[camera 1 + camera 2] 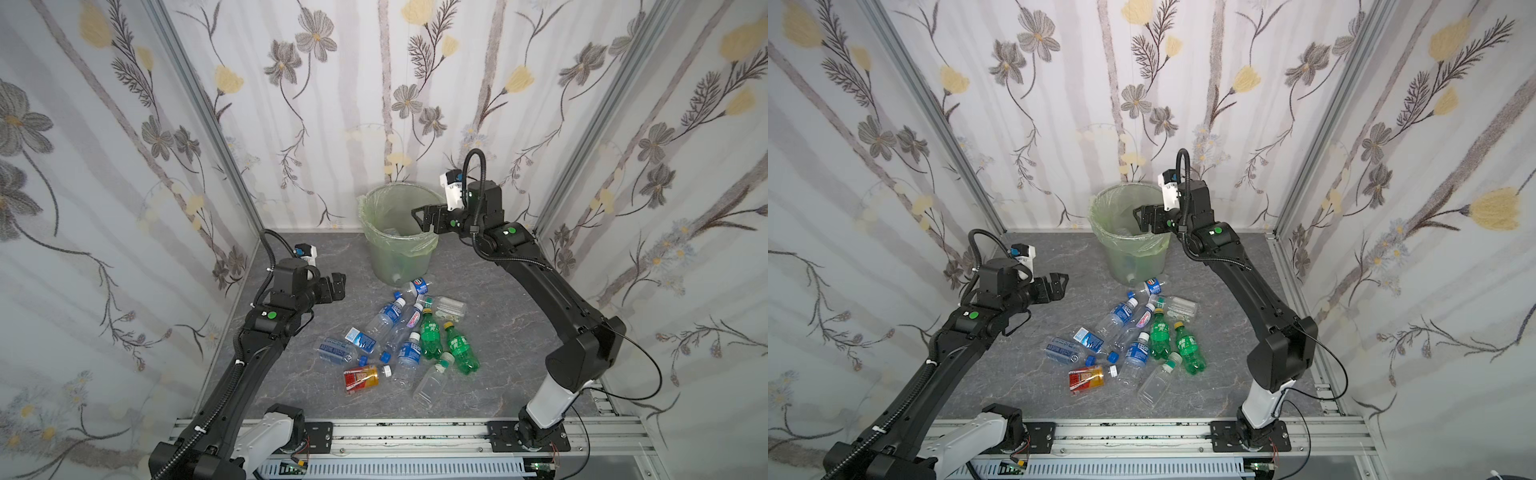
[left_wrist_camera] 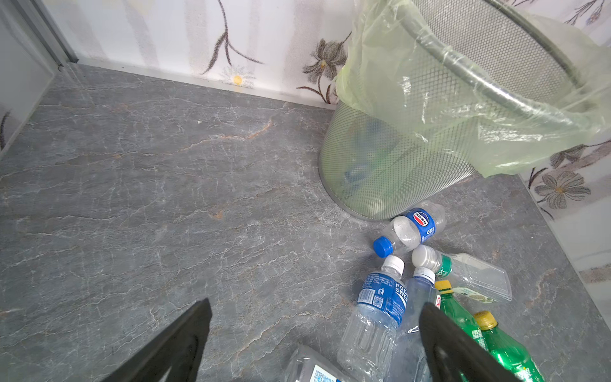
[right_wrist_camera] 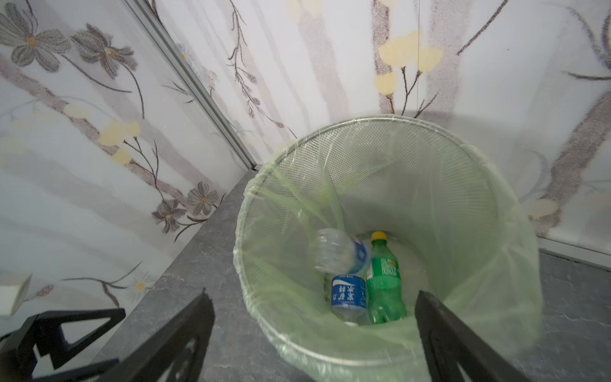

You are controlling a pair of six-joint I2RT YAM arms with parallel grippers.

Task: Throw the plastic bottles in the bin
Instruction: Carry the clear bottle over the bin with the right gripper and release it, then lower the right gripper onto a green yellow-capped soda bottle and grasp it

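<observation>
The right hand (image 1: 419, 220) is wide apart over the bin (image 1: 399, 262). A blurry bottle (image 3: 340, 251) is inside. The left hand (image 2: 315, 306) is apart too. The "POC SWE" bottle (image 2: 380, 307) lies flat, cap toward the bin.

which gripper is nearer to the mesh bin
Right. The right gripper hangs open over the mouth of the mesh bin; the left gripper hovers open above the floor, well off to the bin's left in a top view.
</observation>
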